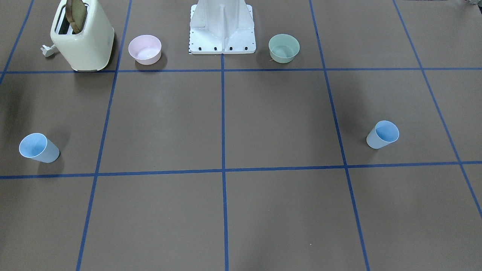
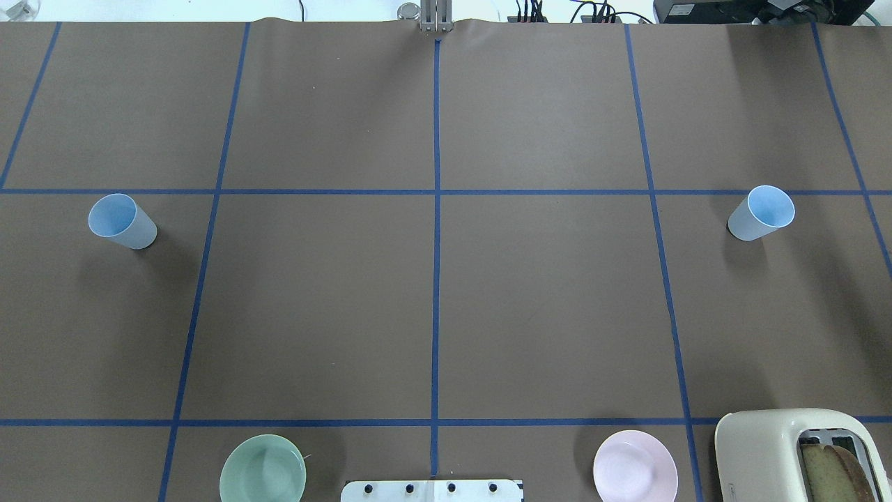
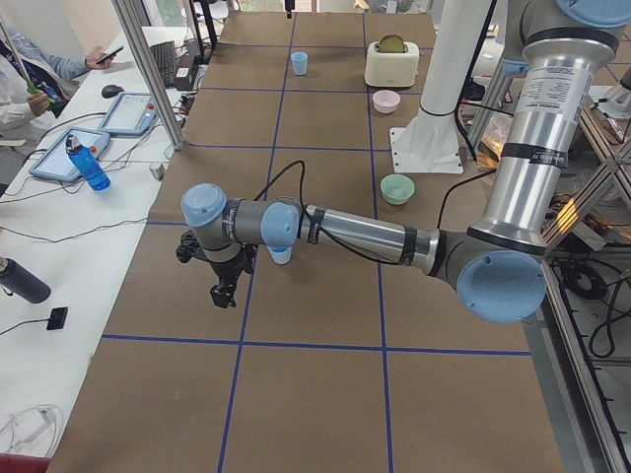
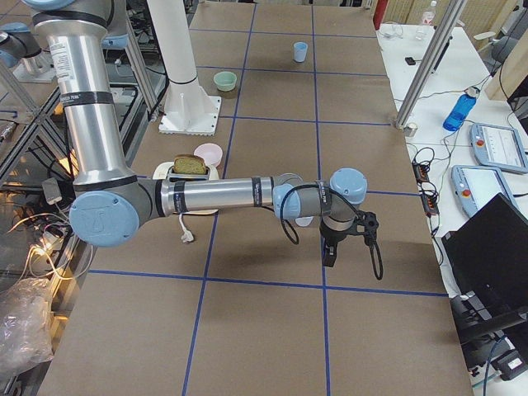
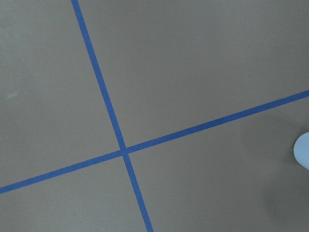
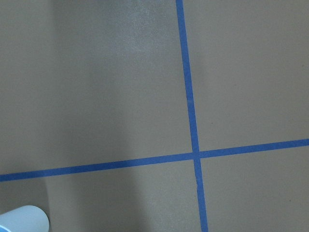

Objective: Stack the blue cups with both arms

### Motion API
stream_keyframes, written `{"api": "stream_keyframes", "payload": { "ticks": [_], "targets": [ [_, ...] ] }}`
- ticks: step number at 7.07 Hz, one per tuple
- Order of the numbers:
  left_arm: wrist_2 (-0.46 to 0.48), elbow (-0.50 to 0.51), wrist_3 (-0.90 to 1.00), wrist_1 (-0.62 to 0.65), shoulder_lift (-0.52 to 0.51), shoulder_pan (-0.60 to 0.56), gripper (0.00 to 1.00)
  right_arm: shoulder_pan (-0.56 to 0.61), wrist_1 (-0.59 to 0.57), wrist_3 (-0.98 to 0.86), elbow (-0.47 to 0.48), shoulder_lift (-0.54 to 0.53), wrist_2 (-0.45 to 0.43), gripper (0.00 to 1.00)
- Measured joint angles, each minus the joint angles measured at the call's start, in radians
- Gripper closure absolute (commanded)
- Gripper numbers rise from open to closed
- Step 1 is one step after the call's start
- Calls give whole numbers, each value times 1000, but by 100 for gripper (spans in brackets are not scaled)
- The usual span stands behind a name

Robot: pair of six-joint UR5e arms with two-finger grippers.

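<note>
Two pale-blue cups stand upright, far apart. One is on my left side [image 2: 122,222] [image 1: 382,134], the other on my right side [image 2: 761,213] [image 1: 38,148]. My left gripper [image 3: 223,296] shows only in the exterior left view, hanging above the table beside the left cup [image 3: 281,255], which the arm partly hides. My right gripper [image 4: 328,256] shows in the exterior right view, beside the right cup [image 4: 304,220]. I cannot tell whether either is open or shut. Each wrist view catches only a cup's edge [image 5: 302,151] [image 6: 23,218].
A cream toaster [image 1: 83,37] with a bread slice, a pink bowl [image 1: 145,49] and a mint-green bowl [image 1: 284,48] stand near the white pedestal base [image 1: 222,30]. Blue tape lines grid the brown table [image 2: 543,307]. A side desk [image 4: 487,148] holds tablets and bottles.
</note>
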Motion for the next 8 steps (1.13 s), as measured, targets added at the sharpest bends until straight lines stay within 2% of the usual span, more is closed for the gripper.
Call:
{"api": "stream_keyframes", "payload": {
  "ticks": [3,5,6,8],
  "targets": [
    [-1,-3,-3,0,-2,3,1,1,0,-7,12,5,6,0],
    [-3,-9,-45,-2,-9,10,2,-3,67,-13,18,5,6,0],
    [-7,-18,-82,-3,-13,24,2,-18,120,-15,17,4,1,0],
    [-21,-58,-227,-35,-16,95,2,-106,150,-13,15,19,-26,0]
  ]
}}
